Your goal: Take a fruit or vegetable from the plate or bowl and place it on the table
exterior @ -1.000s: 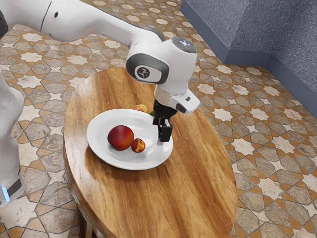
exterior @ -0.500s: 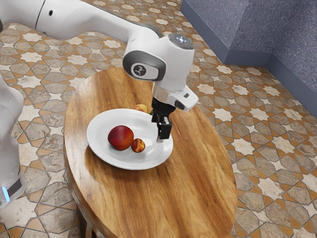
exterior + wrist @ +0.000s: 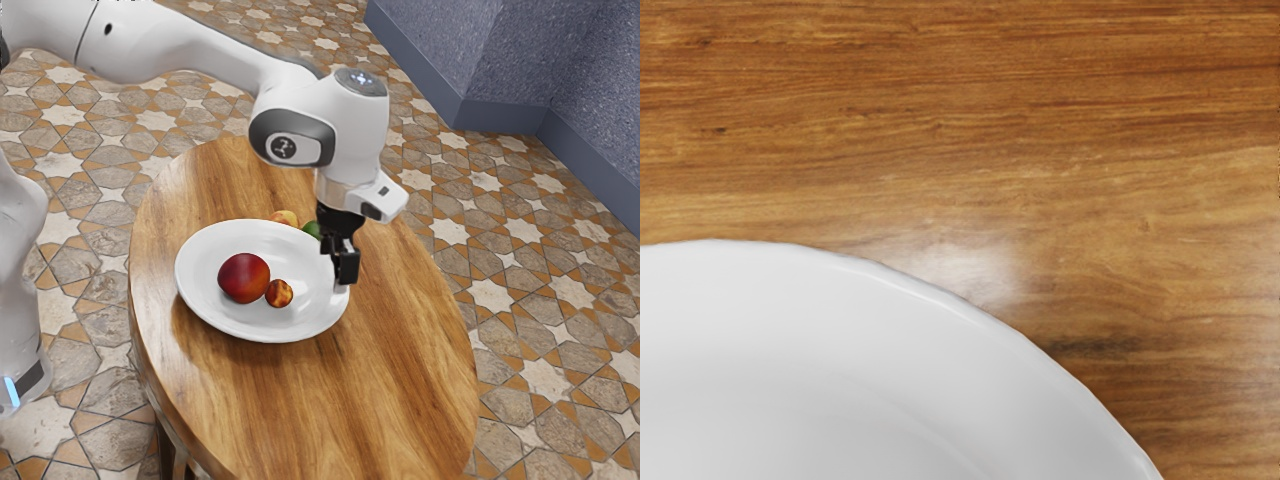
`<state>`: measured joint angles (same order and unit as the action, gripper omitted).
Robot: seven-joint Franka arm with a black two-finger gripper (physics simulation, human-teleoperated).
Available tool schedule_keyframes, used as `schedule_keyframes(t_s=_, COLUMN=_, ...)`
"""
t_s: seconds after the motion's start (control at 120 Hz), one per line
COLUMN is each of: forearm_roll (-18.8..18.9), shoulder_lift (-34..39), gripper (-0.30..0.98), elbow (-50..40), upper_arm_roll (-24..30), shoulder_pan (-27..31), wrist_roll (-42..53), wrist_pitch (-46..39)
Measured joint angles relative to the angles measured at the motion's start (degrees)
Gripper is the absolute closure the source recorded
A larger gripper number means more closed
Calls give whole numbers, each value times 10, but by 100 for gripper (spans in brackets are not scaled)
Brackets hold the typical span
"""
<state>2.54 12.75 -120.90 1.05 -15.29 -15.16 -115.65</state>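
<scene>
- See a large red fruit [image 3: 244, 278] lying inside the white plate [image 3: 208, 305], with a small orange-brown fruit [image 3: 279, 293] also in the plate.
- See a yellowish fruit [image 3: 284, 217] and a green thing [image 3: 311, 230], partly hidden, just beyond the plate's far rim.
- Have the end effector [image 3: 346, 267] near the plate's rim; cannot tell whether spread or pressed together.
- See the wooden surface [image 3: 400, 380] under and around the plate.

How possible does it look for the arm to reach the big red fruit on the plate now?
Probably yes: the gripper hangs near the plate, and nothing lies over the big red fruit. Only the small fruit close beside it may hinder a grip from that side.
</scene>
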Motion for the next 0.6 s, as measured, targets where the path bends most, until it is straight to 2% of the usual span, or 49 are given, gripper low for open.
schedule_keyframes(t_s=0.233, forearm_roll=-2, shoulder_lift=-4, gripper=0, elbow=0, upper_arm_roll=0, shoulder_pan=1, wrist_roll=1, wrist_pitch=-19)
schedule_keyframes(t_s=0.6, forearm_roll=-2, shoulder_lift=-4, gripper=0, elbow=-1, upper_arm_roll=0, shoulder_pan=38, wrist_roll=12, wrist_pitch=-19)
